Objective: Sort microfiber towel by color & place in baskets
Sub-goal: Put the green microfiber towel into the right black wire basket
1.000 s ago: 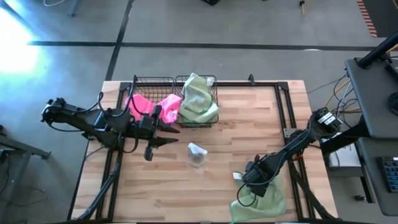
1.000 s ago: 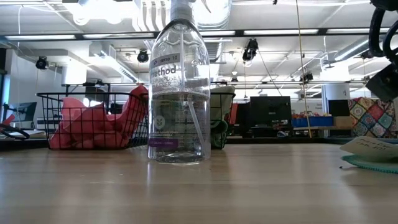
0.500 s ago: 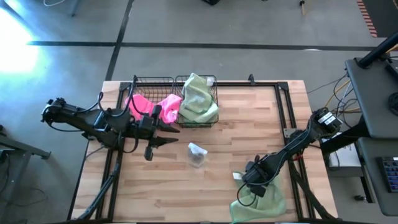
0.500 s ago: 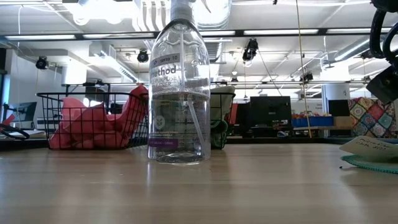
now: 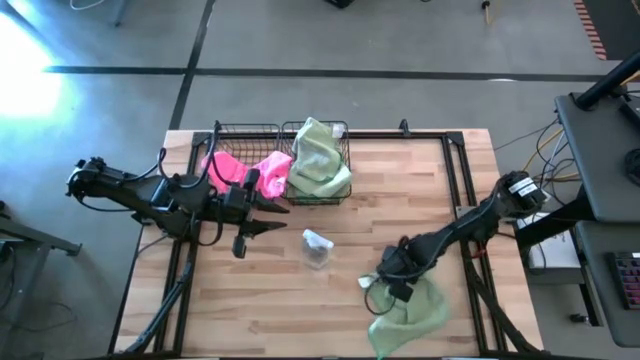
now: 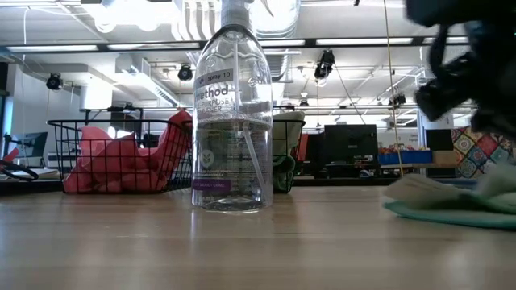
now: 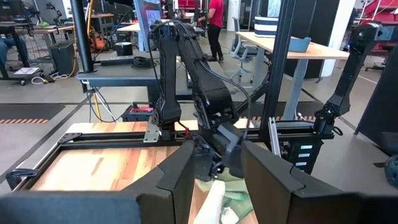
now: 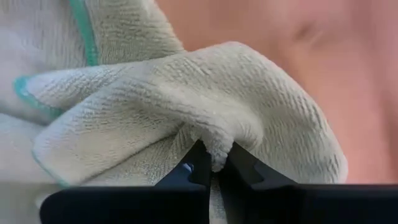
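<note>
The right end effector (image 5: 392, 280) sits low over the near right part of the surface (image 5: 330, 310), its fingers (image 8: 198, 163) pressed together on a pinched fold of a green towel (image 5: 412, 312). The rest of that towel trails on the surface behind and to the near side of the end effector, toward the surface's near edge. A clear spray bottle (image 5: 317, 248) stands to the left of the right end effector, between the two arms.

The left end effector (image 5: 262, 219) hovers at the left side of the surface with its fingers (image 7: 180, 168) spread apart and holding nothing. Just beyond it stand two black wire baskets side by side at the far edge. The left basket (image 5: 237, 135) holds pink towels (image 5: 240, 168), one draped over the rim nearest the left end effector. The right basket (image 5: 343, 150) holds a bunched green towel (image 5: 318, 160).
</note>
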